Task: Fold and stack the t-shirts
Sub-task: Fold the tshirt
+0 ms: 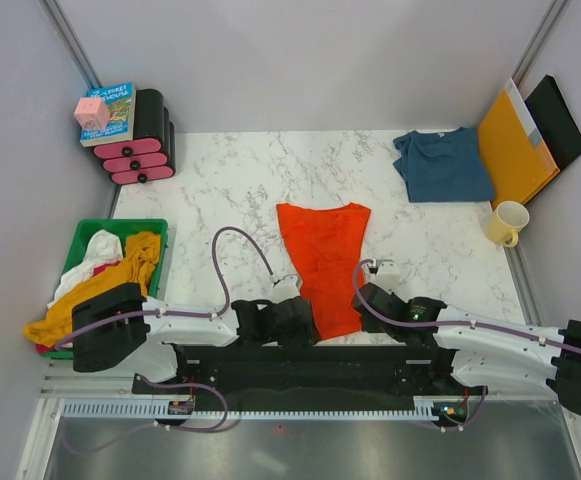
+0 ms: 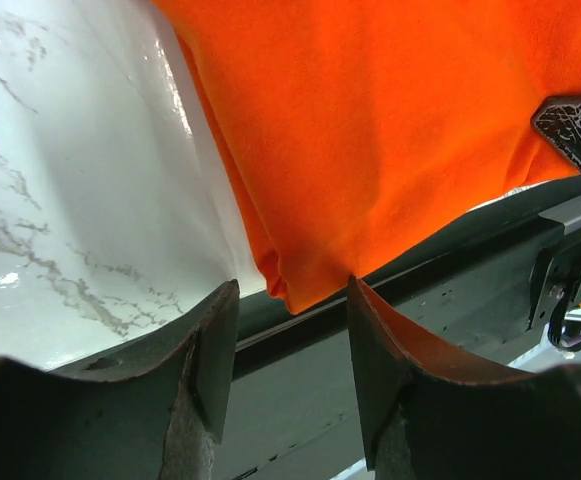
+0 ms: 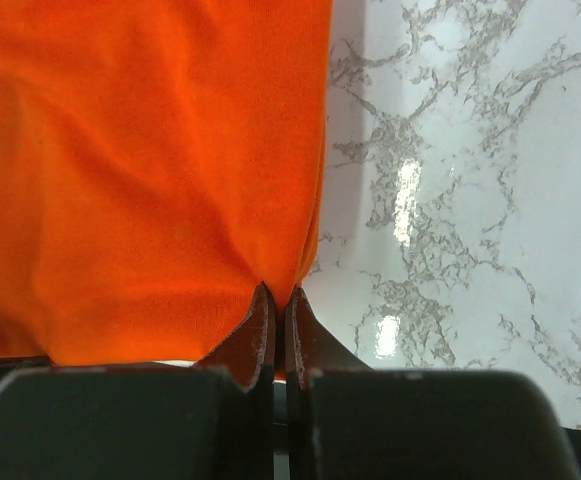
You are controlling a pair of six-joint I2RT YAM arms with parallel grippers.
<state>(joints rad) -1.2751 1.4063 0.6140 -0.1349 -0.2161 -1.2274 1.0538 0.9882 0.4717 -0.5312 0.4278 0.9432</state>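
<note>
Noting the layout from above: we see the orange-red t-shirt (image 1: 322, 265) lying flat in the middle of the marble worktop (image 1: 220, 180), narrowed into a long strip with its neck end pointing away from the arms and its lower end at the near edge. The teal-blue t-shirt (image 1: 445, 165) lies folded at the far right of the worktop, well apart from the orange one, just beside a yellow-orange envelope (image 1: 515, 150), with a pale yellow mug (image 1: 507, 222) near it. A green bin (image 1: 120, 232) at the left edge holds a mustard-yellow garment (image 1: 120, 275) and a white garment (image 1: 95, 252). In the left wrist view the left fingers (image 2: 220, 330) are spread; the shirt's near left corner sits between the tips and just beyond them, over the dark rail (image 2: 450, 290), and we see no clamping of the cloth. In the right wrist view the right fingers (image 3: 262, 330) are pressed together, pinching the shirt's right edge, and the cloth puckers toward the tips.
</note>
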